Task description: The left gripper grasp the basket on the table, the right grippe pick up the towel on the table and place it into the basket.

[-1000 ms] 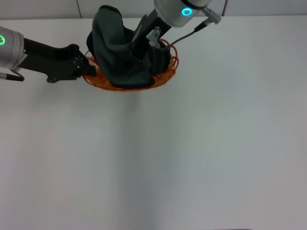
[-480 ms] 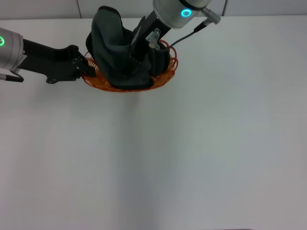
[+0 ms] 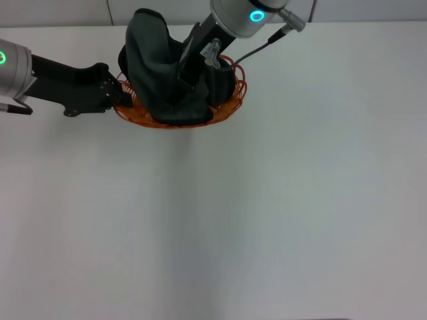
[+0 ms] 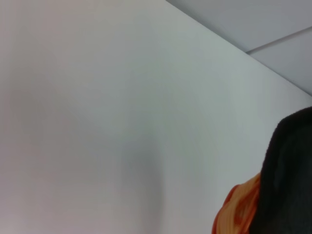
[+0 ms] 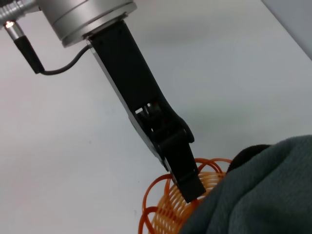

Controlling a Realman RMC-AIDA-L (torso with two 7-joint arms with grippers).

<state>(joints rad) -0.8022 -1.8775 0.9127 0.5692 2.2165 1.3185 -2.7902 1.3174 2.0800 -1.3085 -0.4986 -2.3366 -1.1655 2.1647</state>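
The orange wire basket (image 3: 230,100) is held above the white table (image 3: 280,200) at the far middle. My left gripper (image 3: 121,93) reaches in from the left and is shut on the basket's left rim. In the right wrist view that same claw (image 5: 191,189) clamps the looped rim (image 5: 163,212). The dark grey towel (image 3: 150,47) lies bunched in the basket, one fold rising over the far rim. My right gripper (image 3: 181,79) comes down from the cyan-ringed arm into the folds, shut on the towel. The left wrist view shows basket (image 4: 238,210) and towel (image 4: 288,180) at one corner.
The table's far edge meets a grey wall (image 3: 67,12) just behind the basket. A thin cable (image 3: 257,48) hangs from the right arm above the basket's right side. White tabletop stretches in front and to the right.
My right gripper has shifted slightly left and away from me, and the towel folds moved a little with it. The left arm and the basket have stayed where they were.
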